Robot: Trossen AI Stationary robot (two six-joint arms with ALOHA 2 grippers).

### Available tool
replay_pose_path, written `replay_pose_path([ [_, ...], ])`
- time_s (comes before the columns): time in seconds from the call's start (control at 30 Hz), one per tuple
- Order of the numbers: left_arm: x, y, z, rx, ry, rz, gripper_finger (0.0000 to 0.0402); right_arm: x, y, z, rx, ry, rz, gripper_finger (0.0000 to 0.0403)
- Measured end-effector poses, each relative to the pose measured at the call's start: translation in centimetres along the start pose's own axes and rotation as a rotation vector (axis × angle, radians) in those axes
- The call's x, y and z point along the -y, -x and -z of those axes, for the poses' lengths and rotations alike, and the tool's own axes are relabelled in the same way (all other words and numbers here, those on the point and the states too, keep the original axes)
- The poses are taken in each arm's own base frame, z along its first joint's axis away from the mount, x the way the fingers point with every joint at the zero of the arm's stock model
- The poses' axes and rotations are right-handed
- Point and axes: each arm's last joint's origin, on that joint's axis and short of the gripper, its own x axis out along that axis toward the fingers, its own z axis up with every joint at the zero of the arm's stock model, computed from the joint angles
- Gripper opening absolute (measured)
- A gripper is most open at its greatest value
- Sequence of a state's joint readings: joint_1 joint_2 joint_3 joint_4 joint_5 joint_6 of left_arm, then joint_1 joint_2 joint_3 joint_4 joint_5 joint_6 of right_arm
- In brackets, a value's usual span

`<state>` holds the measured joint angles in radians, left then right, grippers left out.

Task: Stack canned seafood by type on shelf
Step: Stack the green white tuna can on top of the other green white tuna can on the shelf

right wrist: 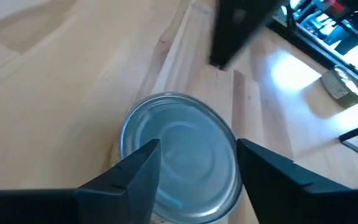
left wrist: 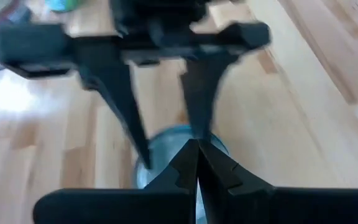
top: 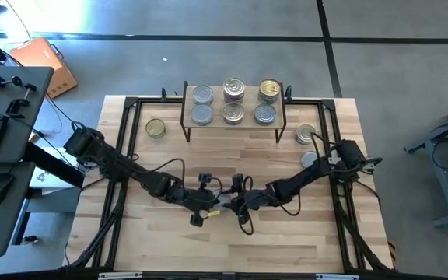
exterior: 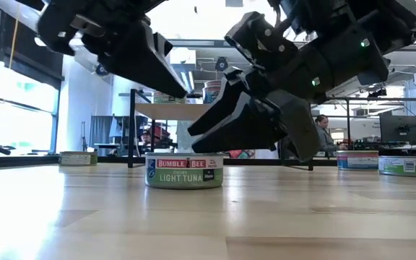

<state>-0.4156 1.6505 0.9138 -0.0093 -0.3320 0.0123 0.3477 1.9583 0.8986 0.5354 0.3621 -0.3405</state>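
One canned seafood tin (exterior: pixel 184 172), labelled light tuna with a plain silver top (right wrist: pixel 179 149), stands on its base at the table's middle. The two grippers hide most of it in the high view. My right gripper (right wrist: pixel 197 149) is open just above this tin, fingers slanting mostly left and a little down. My left gripper (left wrist: pixel 196 155) is shut, facing the right one from the table's left and higher than the tin (left wrist: pixel 166 140). The shelf (top: pixel 249 103) stands at the far edge with several tins on its board.
A gold-topped tin (top: pixel 155 128) stands left of the shelf, and two tins (top: pixel 306 134) (top: pixel 309 159) stand to its right. Black frame rails (top: pixel 123 148) run along the table's left and right sides. Bare wood lies between the grippers and the near edge.
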Motion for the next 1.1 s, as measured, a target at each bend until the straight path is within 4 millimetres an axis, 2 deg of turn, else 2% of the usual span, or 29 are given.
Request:
replay_pose_path([
  [0.1, 0.5, 0.1, 0.3, -0.031, -0.009, 0.039, 0.0, 0.0, 0.7, -0.8, 0.003, -0.001, 0.059, 0.0186],
  [0.23, 0.9, -0.1, 0.5, -0.041, 0.05, 0.064, 0.0007, 0.2, 3.2, -2.9, 0.0, -0.085, 0.2, 0.017],
  [0.43, 2.0, -2.5, 1.5, -0.038, -0.029, 0.099, 0.0064, -1.2, 6.4, -4.2, -0.026, -0.184, 0.138, 0.0152],
  [0.6, 2.4, -4.3, 2.8, -0.081, -0.163, 0.04, 0.011, -2.9, 6.7, -4.1, -0.021, -0.243, 0.066, 0.0149],
  [0.73, 2.3, -4.9, 3.2, -0.095, -0.18, 0.015, 0.0123, -3.9, 6.4, -3.7, -0.035, -0.252, 0.048, 0.0149],
  [0.83, 2.3, -5.1, 3.3, -0.105, -0.202, 0.009, 0.0109, -4.3, 5.9, -3.3, -0.036, -0.25, 0.048, 0.0149],
  [1.0, 2.3, -5.0, 3.4, -0.113, -0.233, 0.007, 0.0026, -4.6, 4.7, -2.7, -0.021, -0.227, 0.004, 0.0149],
  [1.1, 2.3, -5.0, 3.3, -0.111, -0.216, -0.005, 0.0011, -4.5, 4.2, -2.7, 0.0, -0.202, -0.042, 0.0149],
])
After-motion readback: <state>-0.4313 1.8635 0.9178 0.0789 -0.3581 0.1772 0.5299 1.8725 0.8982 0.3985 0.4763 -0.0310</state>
